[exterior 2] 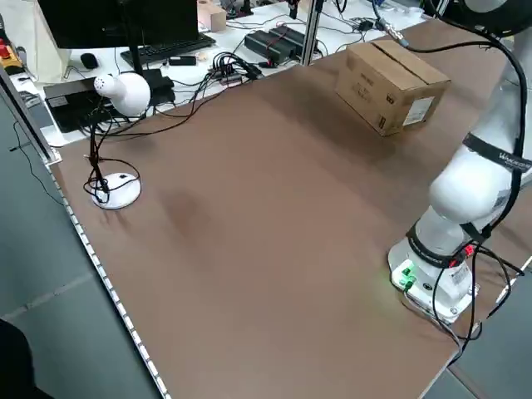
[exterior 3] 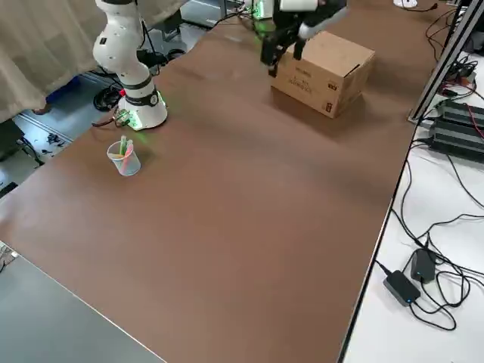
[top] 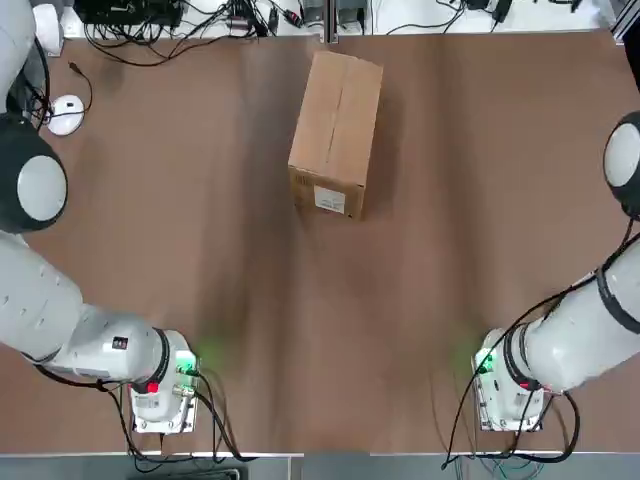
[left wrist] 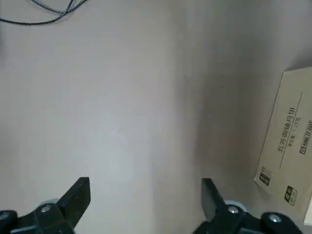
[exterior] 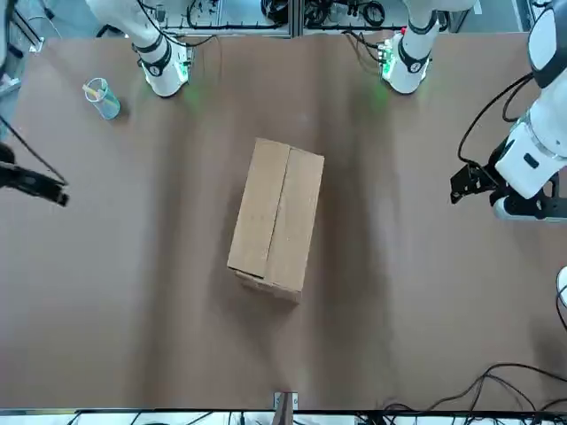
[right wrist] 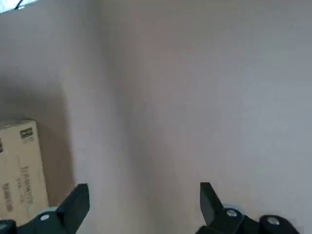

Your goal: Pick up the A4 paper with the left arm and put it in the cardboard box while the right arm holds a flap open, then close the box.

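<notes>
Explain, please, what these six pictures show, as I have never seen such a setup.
Two white robot arms, the left arm and the right arm, stand at a brown table. One camera looks down from overhead, one faces the robot from across the table, two look in from the sides, and one sits on each wrist. A closed box lies mid-table. A white round stand base sits near the far left edge, and a clear cup stands near the right arm's base. The left gripper and the right gripper are open and empty. No paper shows.
</notes>
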